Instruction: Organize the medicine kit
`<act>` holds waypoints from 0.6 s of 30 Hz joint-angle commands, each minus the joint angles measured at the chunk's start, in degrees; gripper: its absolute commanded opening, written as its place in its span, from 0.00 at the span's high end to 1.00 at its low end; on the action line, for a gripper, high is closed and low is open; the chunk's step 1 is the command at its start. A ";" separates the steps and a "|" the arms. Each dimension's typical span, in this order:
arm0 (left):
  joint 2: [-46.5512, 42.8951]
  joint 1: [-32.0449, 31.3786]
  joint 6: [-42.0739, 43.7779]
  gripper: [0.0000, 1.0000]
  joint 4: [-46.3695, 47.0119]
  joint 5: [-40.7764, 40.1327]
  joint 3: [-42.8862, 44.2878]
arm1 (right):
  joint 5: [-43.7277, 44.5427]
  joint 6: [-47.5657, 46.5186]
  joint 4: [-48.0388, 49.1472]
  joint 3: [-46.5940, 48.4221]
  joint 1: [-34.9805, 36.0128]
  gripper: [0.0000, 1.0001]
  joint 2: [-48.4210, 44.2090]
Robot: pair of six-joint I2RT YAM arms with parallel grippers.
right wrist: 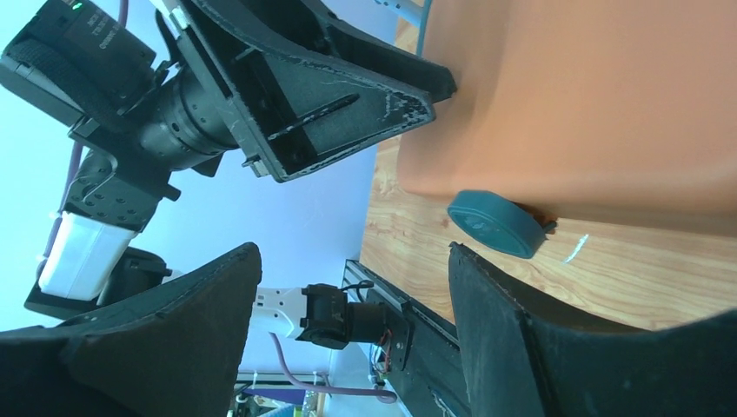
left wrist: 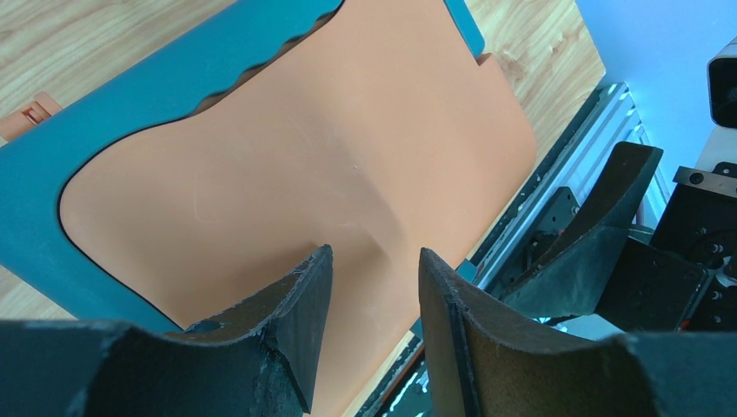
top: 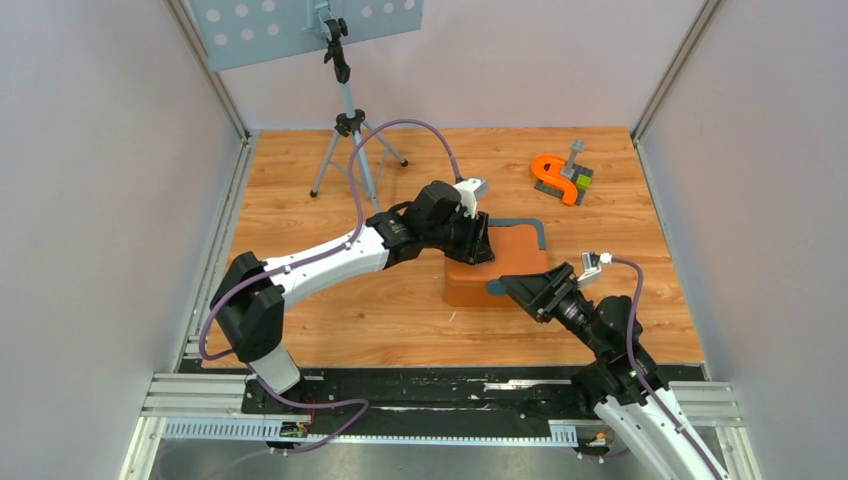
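The left arm stretches low from its base to mid-table, the left gripper (left wrist: 374,256) tipped down at the closed lid of the medicine kit (top: 510,262), its fingers partly parted and grasping nothing. The kit stands well apart from the tripod (top: 350,130) and the side walls. The right gripper (right wrist: 352,261) gapes wide and empty, facing the front latch (right wrist: 495,221).

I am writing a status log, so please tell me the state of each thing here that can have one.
medicine kit: lid shut.
front latch: raised, sticking out at the front.
left gripper: open, tips at the lid.
right gripper: open, near the latch, holding nothing.
orange curved piece: on its grey base, untouched.
tripod: standing upright.
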 commanded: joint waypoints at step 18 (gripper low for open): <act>3.43 -0.34 0.08 0.48 -10.79 -1.01 -5.01 | 2.83 -0.04 13.70 -4.90 0.76 0.24 7.39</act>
